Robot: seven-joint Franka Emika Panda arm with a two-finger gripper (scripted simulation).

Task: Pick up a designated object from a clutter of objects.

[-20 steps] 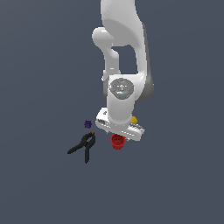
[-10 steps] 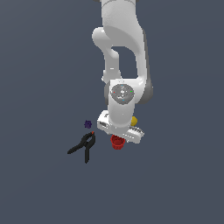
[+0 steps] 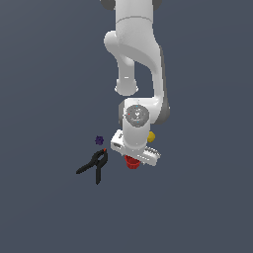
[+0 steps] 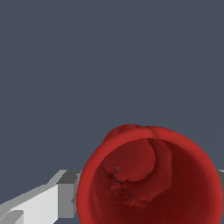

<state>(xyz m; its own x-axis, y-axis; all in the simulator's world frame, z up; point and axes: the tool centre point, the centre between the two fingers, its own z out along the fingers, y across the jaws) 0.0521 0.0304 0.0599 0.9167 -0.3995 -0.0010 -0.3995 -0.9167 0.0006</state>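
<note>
The red cup point(image 3: 132, 163) stands on the grey floor right under the hand, partly hidden by it. In the wrist view the red cup point(image 4: 148, 179) fills the lower frame, its open mouth facing the camera. My gripper point(image 3: 134, 157) is lowered over it, with the cup between the jaws. One grey finger point(image 4: 65, 197) shows beside the cup's wall and the other only at the frame edge. The jaws look open around the cup, and I cannot see them pressing on it. The cup rests on the floor.
A black spring clamp point(image 3: 95, 165) lies on the exterior view's left of the cup. A tiny dark purple piece point(image 3: 99, 140) sits just beyond the clamp. A small yellow ball point(image 3: 151, 136) peeks out behind the hand on the exterior view's right.
The arm's wrist has come lower over the cup. The cup, clamp, purple piece and ball have not moved.
</note>
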